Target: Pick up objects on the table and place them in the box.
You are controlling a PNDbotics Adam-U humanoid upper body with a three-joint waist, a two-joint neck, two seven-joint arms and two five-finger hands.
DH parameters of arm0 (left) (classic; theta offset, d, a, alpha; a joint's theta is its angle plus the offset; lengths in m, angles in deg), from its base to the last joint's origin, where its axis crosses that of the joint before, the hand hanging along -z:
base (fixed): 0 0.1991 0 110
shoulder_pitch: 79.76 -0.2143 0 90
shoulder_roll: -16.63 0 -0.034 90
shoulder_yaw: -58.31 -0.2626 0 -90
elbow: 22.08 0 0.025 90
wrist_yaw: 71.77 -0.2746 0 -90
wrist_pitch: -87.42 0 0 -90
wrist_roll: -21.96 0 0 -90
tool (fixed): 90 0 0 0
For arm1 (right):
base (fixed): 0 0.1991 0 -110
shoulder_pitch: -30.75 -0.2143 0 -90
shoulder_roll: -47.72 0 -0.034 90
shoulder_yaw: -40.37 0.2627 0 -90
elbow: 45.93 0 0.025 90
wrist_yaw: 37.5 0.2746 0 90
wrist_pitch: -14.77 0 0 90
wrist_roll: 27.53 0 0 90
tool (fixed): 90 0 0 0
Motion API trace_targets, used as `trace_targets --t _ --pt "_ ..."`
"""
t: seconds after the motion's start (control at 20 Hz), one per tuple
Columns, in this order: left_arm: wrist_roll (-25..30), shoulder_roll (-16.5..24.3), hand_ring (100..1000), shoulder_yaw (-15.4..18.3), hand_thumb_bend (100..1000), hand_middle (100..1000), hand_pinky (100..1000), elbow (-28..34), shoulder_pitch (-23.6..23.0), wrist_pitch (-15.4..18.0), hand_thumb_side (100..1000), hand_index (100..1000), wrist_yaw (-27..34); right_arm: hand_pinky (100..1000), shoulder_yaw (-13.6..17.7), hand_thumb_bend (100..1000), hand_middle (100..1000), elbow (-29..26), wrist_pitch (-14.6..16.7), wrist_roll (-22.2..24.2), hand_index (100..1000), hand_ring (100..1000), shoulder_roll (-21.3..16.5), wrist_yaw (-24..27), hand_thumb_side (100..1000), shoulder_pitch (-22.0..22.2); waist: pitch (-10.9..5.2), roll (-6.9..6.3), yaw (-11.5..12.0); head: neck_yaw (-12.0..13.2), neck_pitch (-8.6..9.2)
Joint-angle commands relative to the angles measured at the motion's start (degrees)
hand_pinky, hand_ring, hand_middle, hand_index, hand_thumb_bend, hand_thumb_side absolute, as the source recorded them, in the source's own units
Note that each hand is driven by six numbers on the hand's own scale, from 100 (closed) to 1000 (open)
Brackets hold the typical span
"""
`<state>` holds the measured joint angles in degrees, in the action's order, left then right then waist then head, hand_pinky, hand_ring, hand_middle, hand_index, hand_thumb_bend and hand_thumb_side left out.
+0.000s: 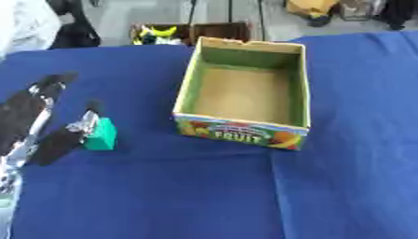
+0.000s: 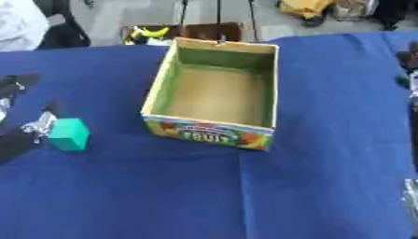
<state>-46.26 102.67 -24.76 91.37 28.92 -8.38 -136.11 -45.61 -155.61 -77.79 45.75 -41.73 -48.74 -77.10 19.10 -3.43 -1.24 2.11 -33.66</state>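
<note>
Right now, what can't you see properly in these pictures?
- Left hand beside the green block: blur hides whether it grips or only touches, both views.
- Right hand: cut off by the right edge of the right eye view.
- Box front label: blurred; small print unreadable.
</note>
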Motion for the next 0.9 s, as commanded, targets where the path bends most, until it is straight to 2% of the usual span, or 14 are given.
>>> trace_targets --t 0.05,0.5,0.55,0.6,0.65,0.9 --pt "-0.08 0.59 827 0.25 309 851 723 1.14 0.45 -0.12 983 981 0.05 845 0.13 100 796 -1.09 0.09 0.07 914 894 -1.25 0.29 1000 -0.55 -0.86 0.08 0.05 0.10 0.39" --pt "0.36 1.10 829 0.22 327 853 728 1.14 0.37 -0.04 989 983 0.05 843 0.13 100 783 -1.06 0.07 0.23 905 883 -1.33 0.49 1000 -0.50 -0.72 0.03 0.13 0.37 0.82" --pt "0.73 1.66 832 0.10 359 856 732 1.14 0.32 0.09 999 988 0.06 843 0.10 100 783 -1.04 0.06 0.24 905 883 -1.38 0.50 1000 -0.48 -0.75 -0.03 0.11 0.38 0.80" --pt "1.26 2.32 839 -0.16 463 861 743 1.14 0.23 0.33 1000 996 0.14 843 0.07 100 782 -1.02 0.06 0.26 905 883 -1.45 0.50 1000 -0.44 -0.80 -0.11 0.09 0.38 0.72" --pt "1.88 3.22 841 -0.78 503 862 747 1.14 0.01 0.80 1000 999 0.29 843 0.04 100 782 -0.99 0.06 0.29 905 882 -1.60 0.48 1000 -0.38 -0.91 -0.27 0.08 0.36 0.58" --pt "5.61 9.19 841 -3.52 633 861 758 1.12 -0.60 2.23 995 997 2.16 843 -0.10 100 781 -0.82 0.05 0.41 905 882 -2.10 0.39 1000 -0.03 -1.33 -0.94 -0.02 0.13 0.03"
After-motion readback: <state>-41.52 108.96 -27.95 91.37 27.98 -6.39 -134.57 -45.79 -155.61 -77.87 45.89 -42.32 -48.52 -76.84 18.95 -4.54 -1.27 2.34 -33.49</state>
